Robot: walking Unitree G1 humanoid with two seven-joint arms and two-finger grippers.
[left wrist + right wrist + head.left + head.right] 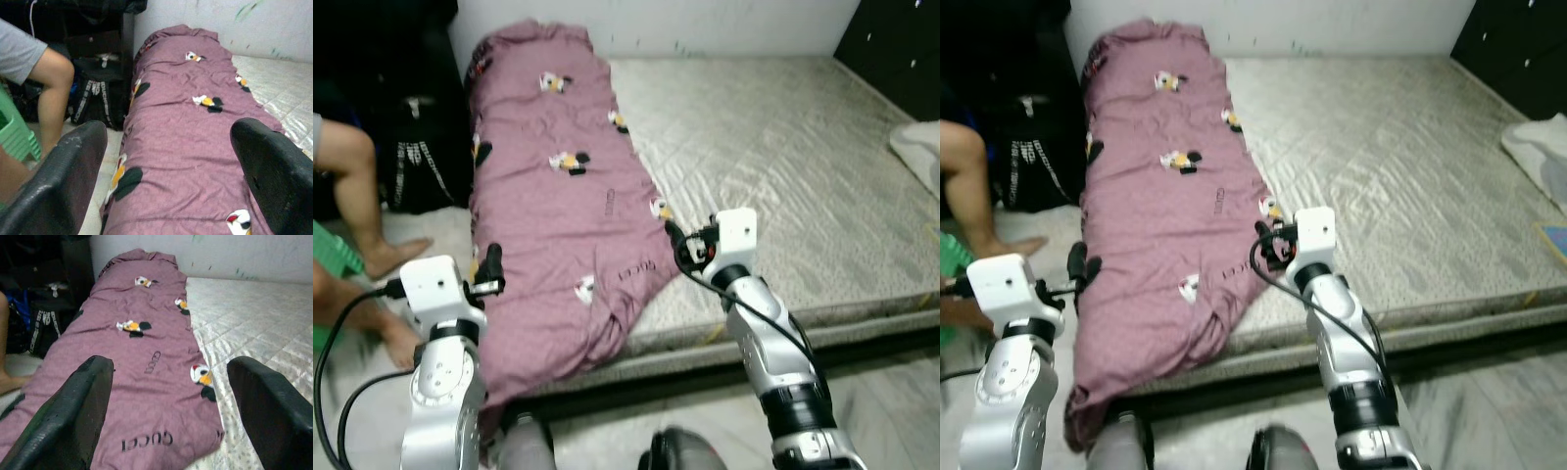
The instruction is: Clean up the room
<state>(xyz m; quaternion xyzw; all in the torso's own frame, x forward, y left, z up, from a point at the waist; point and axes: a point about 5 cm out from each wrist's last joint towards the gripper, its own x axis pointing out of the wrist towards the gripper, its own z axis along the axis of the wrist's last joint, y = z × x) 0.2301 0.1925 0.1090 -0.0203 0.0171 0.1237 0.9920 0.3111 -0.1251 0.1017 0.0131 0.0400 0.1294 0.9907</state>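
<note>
Here the mauve blanket runs from upper left to lower centre of the mattress, its near end drooping over the edge. Both the left gripper and right gripper hover wide open, holding nothing. A shallow pinch could slip off the loose cloth, and the person's leg at far left sits close to the left arm.

1. Your two head views look forward and down from above the near edge of the mattress, sharing the purple blanket along its left edge.
2. Your left wrist view sits low, close over the blanket's near end, facing the far wall.
3. Your right wrist view faces likewise, sharing that blanket.
</note>
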